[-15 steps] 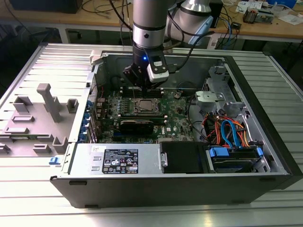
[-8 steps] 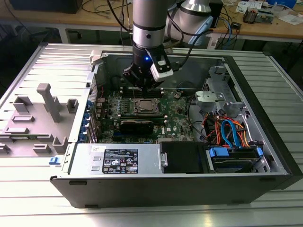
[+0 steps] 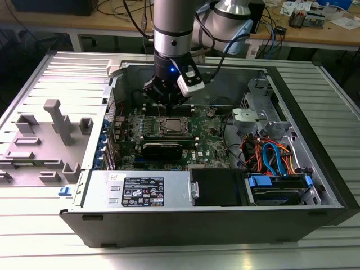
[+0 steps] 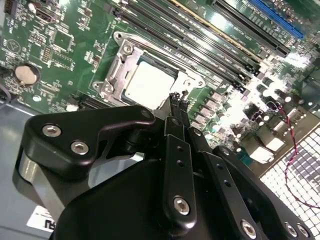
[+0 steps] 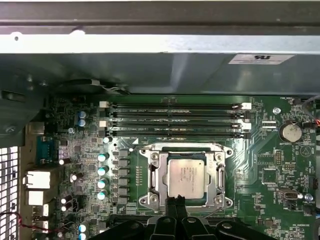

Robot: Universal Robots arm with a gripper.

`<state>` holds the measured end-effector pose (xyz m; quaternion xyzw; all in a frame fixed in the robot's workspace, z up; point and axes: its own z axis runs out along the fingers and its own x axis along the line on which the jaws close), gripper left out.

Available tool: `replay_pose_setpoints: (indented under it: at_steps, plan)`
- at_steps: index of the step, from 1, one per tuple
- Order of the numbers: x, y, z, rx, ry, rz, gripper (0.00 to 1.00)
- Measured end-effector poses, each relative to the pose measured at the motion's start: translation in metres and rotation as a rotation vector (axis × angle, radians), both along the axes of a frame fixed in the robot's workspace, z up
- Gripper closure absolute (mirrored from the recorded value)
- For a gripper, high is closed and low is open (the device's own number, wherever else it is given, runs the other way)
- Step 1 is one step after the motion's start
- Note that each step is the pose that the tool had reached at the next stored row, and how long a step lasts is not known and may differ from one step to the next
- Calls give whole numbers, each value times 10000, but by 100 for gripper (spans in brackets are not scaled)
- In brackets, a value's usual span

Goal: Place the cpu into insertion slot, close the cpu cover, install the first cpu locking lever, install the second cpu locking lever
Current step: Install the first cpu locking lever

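Observation:
The cpu [image 5: 186,175] [image 4: 150,82], a silver-grey square chip, lies flat in the insertion slot [image 5: 182,202] on the green board. The cpu cover [image 5: 156,172] [image 4: 117,65], a silver frame, lies down flat around it. A thin lever wire [image 4: 160,51] runs along one side of the socket. My gripper [image 5: 175,201] [image 4: 176,97] hovers at the socket's edge, its black fingers pressed together with nothing between them. In the exterior view the gripper [image 3: 167,104] hangs just above the cpu [image 3: 173,125], inside the open computer case.
Long black memory slots [image 5: 175,120] run beside the socket, with the case's metal wall [image 5: 160,45] beyond them. A coin battery [image 5: 289,132] and capacitors [image 5: 102,170] flank the socket. The power supply [image 3: 140,191] and a drive cage with cables [image 3: 270,157] fill the case's near and right side in the exterior view.

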<state>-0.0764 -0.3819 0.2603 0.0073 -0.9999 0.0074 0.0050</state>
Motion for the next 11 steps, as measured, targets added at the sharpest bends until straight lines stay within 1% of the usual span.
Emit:
replay_pose_setpoints:
  at_steps: [3,4,5,6,7,8,11]
  plan:
    - [-65,0,0,0,-31,7,89]
    - [-113,0,0,0,-77,5,89]
    - [-135,0,-1,0,-133,5,89]
    - [-150,0,-2,1,-219,6,89]
    - [-180,0,-3,0,-373,8,89]
    - [-197,0,-3,1,-406,16,89]
    - [-213,0,-7,4,-420,41,89]
